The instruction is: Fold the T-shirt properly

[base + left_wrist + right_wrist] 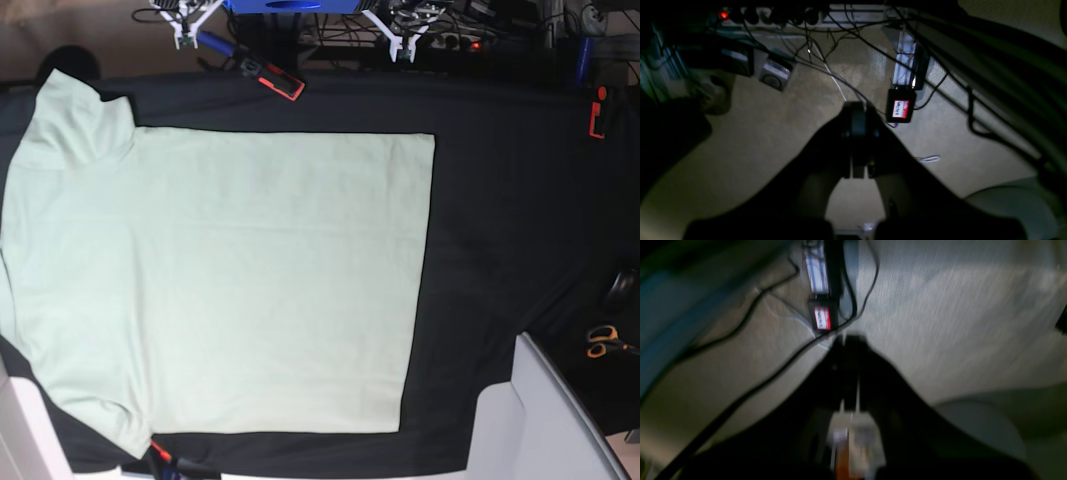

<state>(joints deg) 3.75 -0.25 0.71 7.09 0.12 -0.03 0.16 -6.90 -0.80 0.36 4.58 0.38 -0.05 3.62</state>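
Note:
The pale mint-green T-shirt (230, 280) lies spread flat on the black table cloth (500, 200), hem toward the right, sleeves at the upper left (70, 120) and lower left (90, 410). Its neck side runs off the left edge. Both grippers show at the top edge of the base view. In the left wrist view my left gripper (858, 113) has its dark fingers together, empty, above a carpeted floor. In the blurred right wrist view my right gripper (850, 343) also looks closed and empty over the floor. The shirt is not in either wrist view.
Orange-handled scissors (600, 340) lie at the table's right edge. A red-black tool (272, 76) and a red clamp (596, 112) sit at the back. A pale grey box (545, 420) stands front right. Cables, a power strip (773, 15) and a labelled black box (901, 108) lie on the floor.

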